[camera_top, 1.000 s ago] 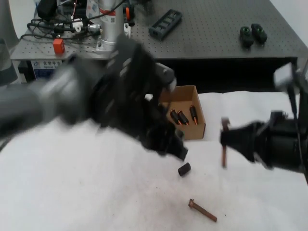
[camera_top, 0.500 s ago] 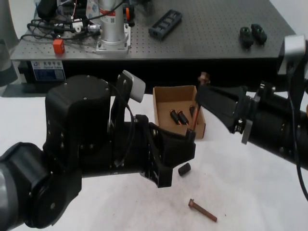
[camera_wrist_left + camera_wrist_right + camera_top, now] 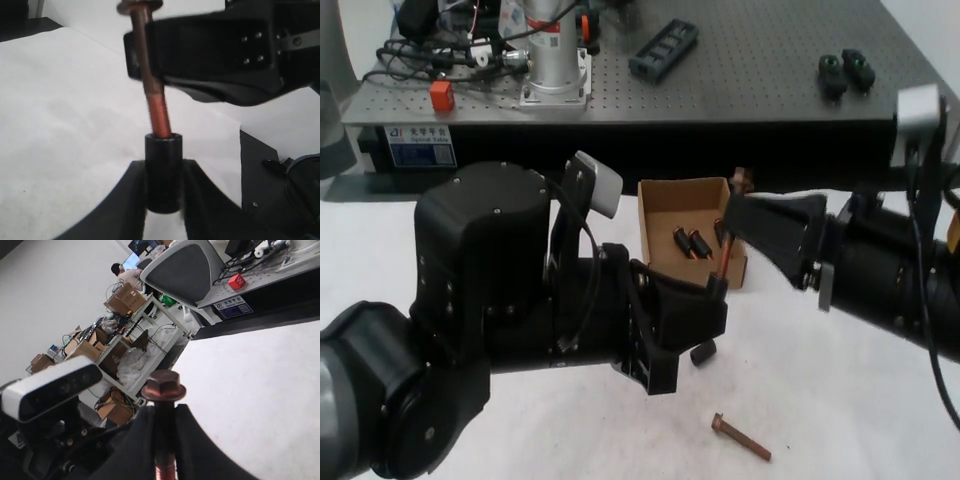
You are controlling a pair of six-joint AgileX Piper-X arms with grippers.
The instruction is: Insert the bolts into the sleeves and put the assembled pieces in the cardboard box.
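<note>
My left gripper (image 3: pixel 163 187) is shut on a short black sleeve (image 3: pixel 163 172), held upright. Right above it, my right gripper (image 3: pixel 150 55) is shut on a copper bolt (image 3: pixel 152 85) just below the head. The bolt's threaded tip sits in the sleeve's mouth. In the high view the bolt (image 3: pixel 730 235) slants down from the right gripper (image 3: pixel 732 225) to the left gripper (image 3: pixel 717 287), in front of the cardboard box (image 3: pixel 665 200). The right wrist view has the bolt head (image 3: pixel 163 385) standing out above its fingers (image 3: pixel 136 440). Assembled pieces (image 3: pixel 688 241) lie in the box.
A loose black sleeve (image 3: pixel 702 352) and a loose copper bolt (image 3: pixel 740 437) lie on the white cloth (image 3: pixel 840 400) near the front. Behind the cloth stands a dark perforated bench (image 3: pixel 770 70) with cables, a metal post and small black parts.
Both arms have come together in front of the box. Over the last half second the right gripper has lowered the bolt toward the sleeve held by the left gripper.
</note>
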